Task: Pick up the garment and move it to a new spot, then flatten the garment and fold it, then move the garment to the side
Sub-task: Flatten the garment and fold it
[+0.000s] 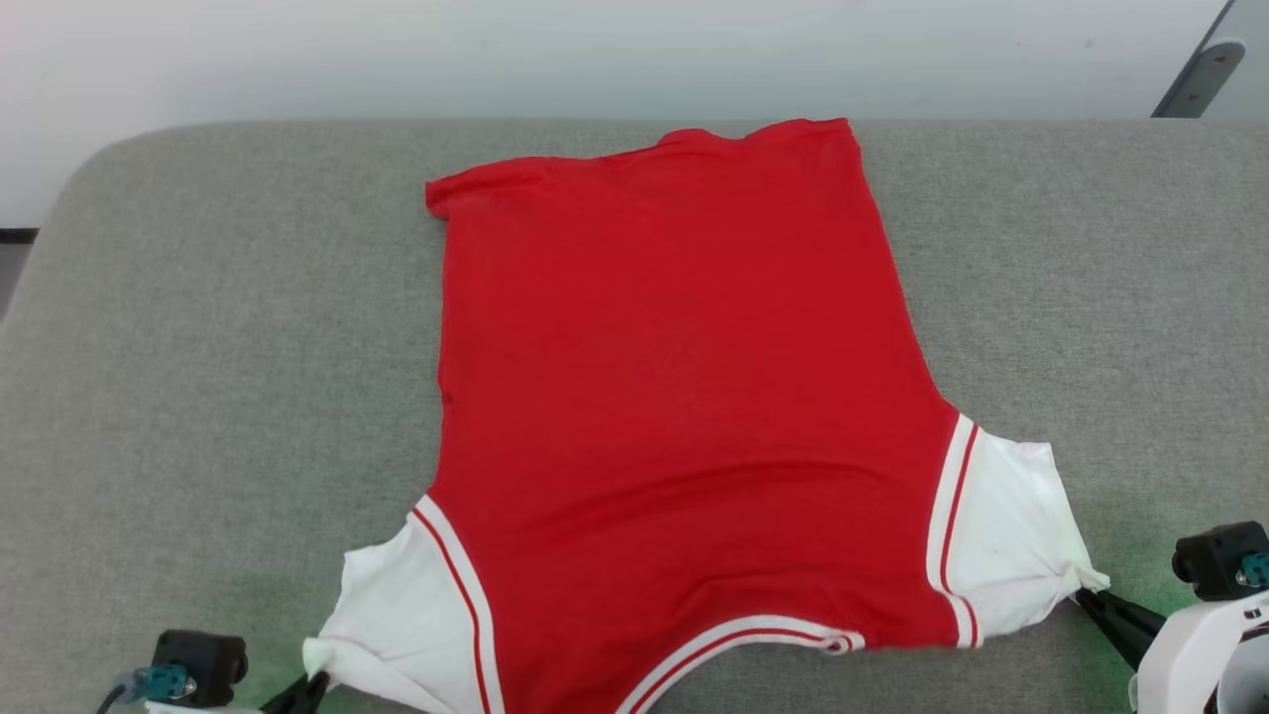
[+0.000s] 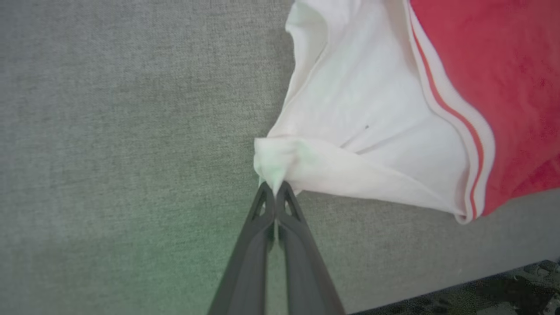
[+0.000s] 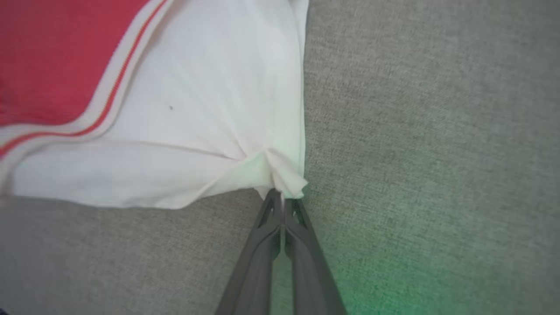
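Shirt (image 1: 684,397): red, plain side up, with white short sleeves and red-and-white striped trim, spread flat at the middle of the grey padded surface (image 1: 198,347), neckline near and hem far. Left gripper (image 2: 274,189): fingers pinched tight on the tip of the near-left sleeve (image 1: 397,615). Right gripper (image 3: 282,196): fingers pinched tight on the tip of the near-right sleeve (image 1: 1011,535).
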Controlling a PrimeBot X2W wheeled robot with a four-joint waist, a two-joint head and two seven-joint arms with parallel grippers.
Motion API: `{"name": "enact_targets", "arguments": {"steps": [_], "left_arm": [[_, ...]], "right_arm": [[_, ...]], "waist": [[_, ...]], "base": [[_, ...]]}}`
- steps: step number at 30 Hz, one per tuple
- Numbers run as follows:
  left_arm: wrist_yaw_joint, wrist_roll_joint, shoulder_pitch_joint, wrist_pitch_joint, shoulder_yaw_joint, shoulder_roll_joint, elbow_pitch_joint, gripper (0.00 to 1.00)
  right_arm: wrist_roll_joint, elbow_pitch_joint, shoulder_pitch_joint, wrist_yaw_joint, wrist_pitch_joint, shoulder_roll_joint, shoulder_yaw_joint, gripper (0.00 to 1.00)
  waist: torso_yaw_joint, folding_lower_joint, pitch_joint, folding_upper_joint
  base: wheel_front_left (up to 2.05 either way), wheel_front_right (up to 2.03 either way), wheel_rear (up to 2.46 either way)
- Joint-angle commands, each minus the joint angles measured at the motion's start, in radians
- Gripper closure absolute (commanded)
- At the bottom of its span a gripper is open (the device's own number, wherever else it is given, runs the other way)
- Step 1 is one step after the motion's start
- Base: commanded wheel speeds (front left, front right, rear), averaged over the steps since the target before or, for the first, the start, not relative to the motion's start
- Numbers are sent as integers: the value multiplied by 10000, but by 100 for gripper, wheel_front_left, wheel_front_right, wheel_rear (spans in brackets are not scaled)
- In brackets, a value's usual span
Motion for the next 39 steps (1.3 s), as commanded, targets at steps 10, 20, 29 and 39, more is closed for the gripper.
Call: {"name": "enact_targets", "arguments": {"steps": [10,20,29,39], "left_arm": [[123,10,-117,-224,133,-296,-24,100],[210,226,-442,-476,242,-606,-472,100],[-163,809,-1436,-241,67,-1347,-578,100],[-1039,1352,-2578,-32,-361,-2685,211,100]], "right_arm": [[692,-612,679,-13,2177,136,-355,0],[-42,-3507,-903,-11,3534,164,-2691,0],[-2256,-1530,-4891,-11,2940,1438,-2938,0],[-3080,3467,-8787,-11,2799,1853,-2767,0]], "waist": [[148,0,171,0],[523,0,558,0],[1510,0,1615,0],[2961,0,2736,0]], "base": [[0,0,0],[0,0,0],[0,0,0],[0,0,0]]}}
